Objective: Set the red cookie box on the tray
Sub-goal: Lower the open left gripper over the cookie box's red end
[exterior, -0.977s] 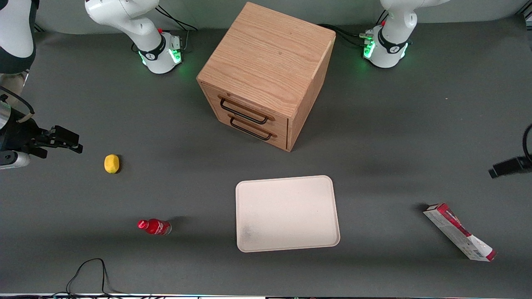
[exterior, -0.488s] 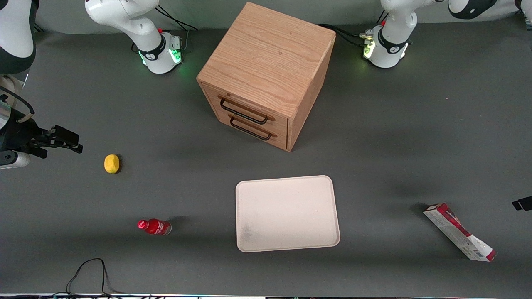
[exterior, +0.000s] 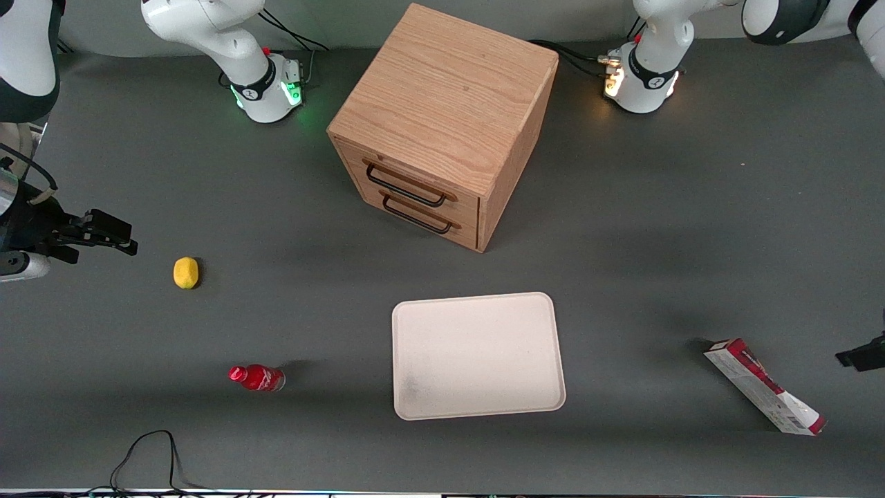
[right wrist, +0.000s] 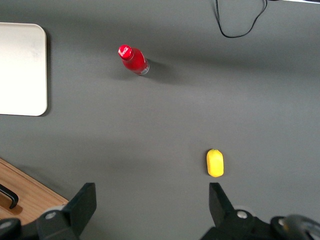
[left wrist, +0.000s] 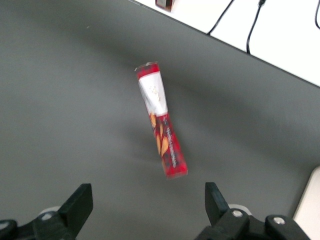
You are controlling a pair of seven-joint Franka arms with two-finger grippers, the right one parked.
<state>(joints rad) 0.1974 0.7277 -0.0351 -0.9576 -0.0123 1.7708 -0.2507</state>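
Box (exterior: 764, 386) flat on the desk (exterior: 650, 235) toward the working arm's end, lying aslant, well apart from the tray (exterior: 477, 355). Claw (left wrist: 149, 202) above the desk near the box, fingers (left wrist: 80, 200) spread wide, holding nothing; box (left wrist: 161, 126) lies clear of them. Cabinet (exterior: 442, 124) farther from the camera than the tray.

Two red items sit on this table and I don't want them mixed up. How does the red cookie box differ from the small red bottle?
The red cookie box is a long, slim carton lying flat; the red bottle is short and rounded. The box is red and white with a barcode; the bottle is almost all red. The box lies toward the working arm's end, under the open end effector; the bottle lies toward the parked arm's. Both rest on the table, off the tray.
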